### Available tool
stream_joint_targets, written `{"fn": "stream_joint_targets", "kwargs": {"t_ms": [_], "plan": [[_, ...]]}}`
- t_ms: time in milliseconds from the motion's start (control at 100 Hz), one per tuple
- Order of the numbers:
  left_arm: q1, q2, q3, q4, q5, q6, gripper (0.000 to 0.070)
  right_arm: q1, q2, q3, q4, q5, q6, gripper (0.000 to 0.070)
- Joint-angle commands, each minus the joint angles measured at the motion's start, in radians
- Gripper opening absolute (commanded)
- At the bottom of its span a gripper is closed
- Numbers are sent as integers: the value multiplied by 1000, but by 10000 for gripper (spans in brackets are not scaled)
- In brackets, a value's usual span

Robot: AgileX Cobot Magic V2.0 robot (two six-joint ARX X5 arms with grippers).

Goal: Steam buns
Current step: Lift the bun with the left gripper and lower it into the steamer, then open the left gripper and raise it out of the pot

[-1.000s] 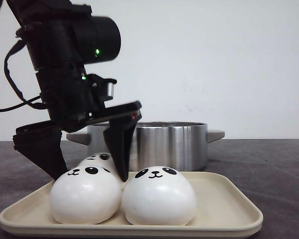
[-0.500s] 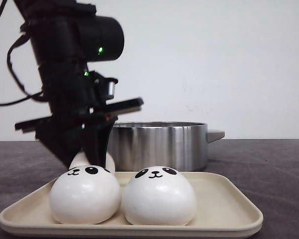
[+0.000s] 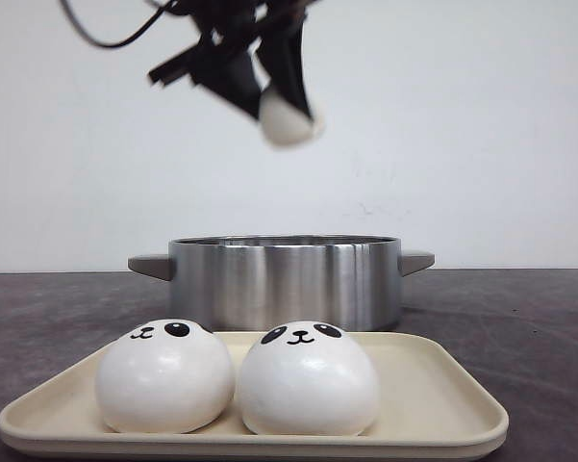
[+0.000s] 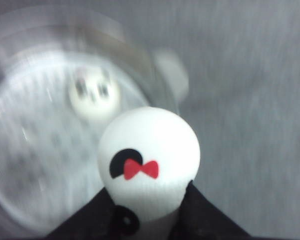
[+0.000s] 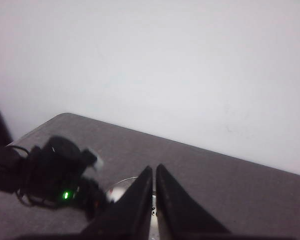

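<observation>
From the front, the left gripper (image 3: 269,82) hangs high above the steel pot (image 3: 284,281), pinching a white bun (image 3: 287,120) between its black fingers. Two more panda-faced buns (image 3: 165,375) (image 3: 308,377) sit side by side on the cream tray (image 3: 442,404). The left wrist camera looks into the pot, where a fourth bun (image 4: 94,91) lies blurred. The right gripper (image 5: 154,172) has its fingers pressed together, holding nothing

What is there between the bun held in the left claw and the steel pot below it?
Nothing: in the front view, only bare wall shows between the held bun and the pot.
</observation>
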Motion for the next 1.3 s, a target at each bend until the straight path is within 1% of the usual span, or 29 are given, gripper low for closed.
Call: {"fn": "stream_joint_targets", "kwargs": {"t_ms": [0,120,230,290,330,410,450,530,600,850,900,970,1010,1060,1110,1160,1260,1290], "plan": [[27,42,35,40,-7,0,4,13,11,22,-60,0,9,6],[106,106,74,48,-5,-21,4,13,11,22,-60,0,9,6],[168,179,100,47,31,-69,4,13,11,22,-60,0,10,6],[192,221,115,46,66,-100,4,13,11,22,-60,0,12,6],[206,256,130,42,106,-118,4,13,11,22,-60,0,15,6],[222,309,156,34,169,-136,4,13,11,22,-60,0,18,6],[225,329,166,30,183,-138,4,13,11,22,-60,0,19,6],[225,367,185,27,184,-131,4,13,11,22,-60,0,26,6],[225,397,201,26,168,-126,5,13,11,22,-60,0,37,6],[225,454,212,14,173,-127,10,13,11,22,-60,-1,63,6],[225,457,212,14,168,-127,48,13,11,22,-60,-2,63,6],[225,457,212,14,153,-128,129,13,11,22,-60,-3,65,6],[225,457,212,13,145,-127,160,13,11,22,-60,-3,66,6],[225,457,212,10,142,-127,180,13,11,22,-60,-3,66,6],[225,457,212,3,143,-127,220,13,11,22,-60,-3,66,6],[225,457,212,-7,143,-127,289,13,11,22,-60,-3,66,6],[225,457,212,-15,143,-127,476,13,11,22,-60,-4,66,6],[225,457,212,-15,143,-127,504,13,11,22,-60,-6,66,6]]}}
